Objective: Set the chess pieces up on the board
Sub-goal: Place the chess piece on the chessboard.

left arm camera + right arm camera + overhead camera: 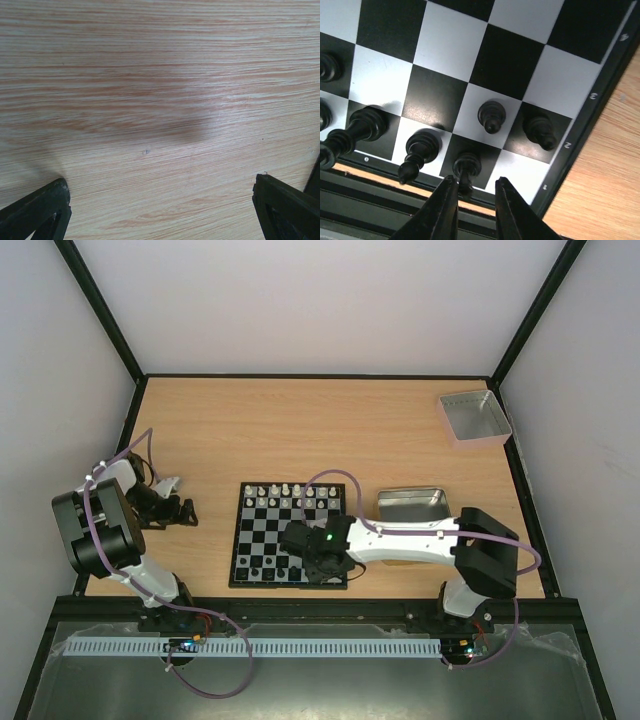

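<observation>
The board (262,540) lies on the wooden table in front of the arms. White pieces (290,495) stand along its far rows. Black pieces stand along its near rows, part hidden by my right arm. My right gripper (325,565) hovers low over the board's near right corner. In the right wrist view its jaws (476,187) stand slightly apart around a slim black piece (466,167) that stands on a near-row square, close to the left finger. Two black pawns (491,116) stand one row further. My left gripper (185,510) is open and empty over bare wood (160,200).
A shallow metal tin (412,505) lies right of the board, just behind my right arm. A grey square tray (474,417) sits at the far right corner. A taller black piece (417,150) stands one square left of my right fingers.
</observation>
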